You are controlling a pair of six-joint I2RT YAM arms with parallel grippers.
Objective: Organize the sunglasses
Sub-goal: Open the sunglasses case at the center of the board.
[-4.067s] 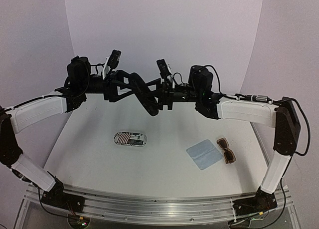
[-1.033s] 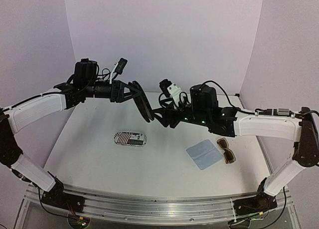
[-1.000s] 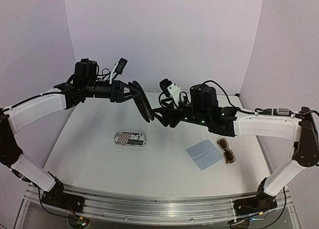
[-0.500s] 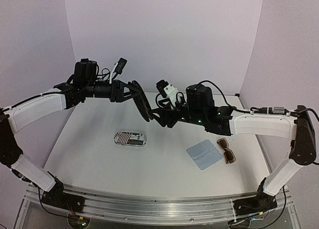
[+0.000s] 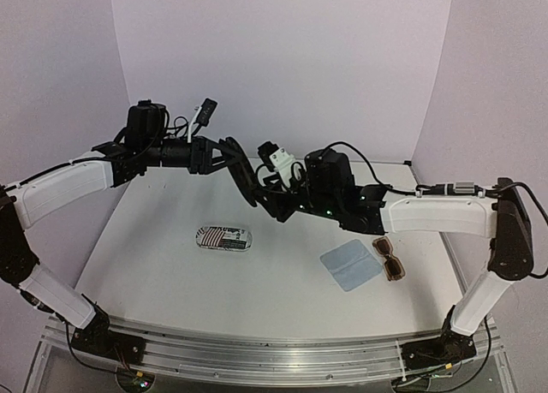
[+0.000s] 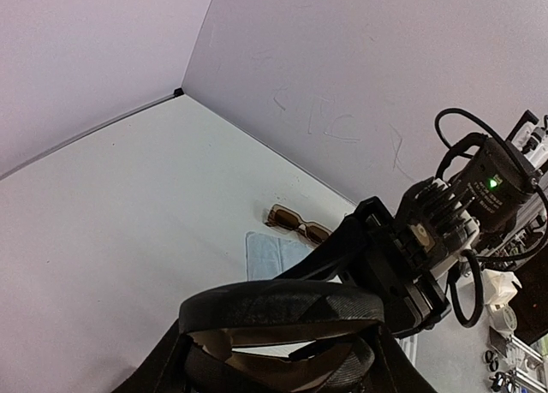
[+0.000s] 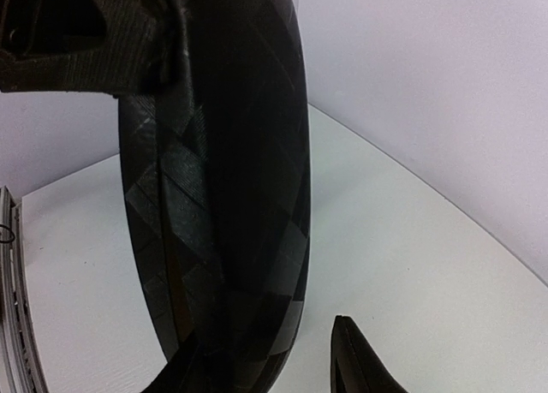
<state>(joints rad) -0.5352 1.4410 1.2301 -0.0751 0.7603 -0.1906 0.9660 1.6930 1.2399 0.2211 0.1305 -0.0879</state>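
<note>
Oblong black woven-textured case (image 5: 246,179) held in the air between both arms; brown-framed sunglasses with amber lenses (image 5: 390,258) on the white table (image 5: 171,264).
The left gripper (image 5: 233,162) was clamped on the case, holding it on edge. The right gripper (image 5: 267,196) sat at its lower end; one fingertip (image 7: 353,363) showed just beside the case, so its opening could not be told. The sunglasses lay at the table's right side, just beside a square light-blue cloth (image 5: 351,266).
</note>
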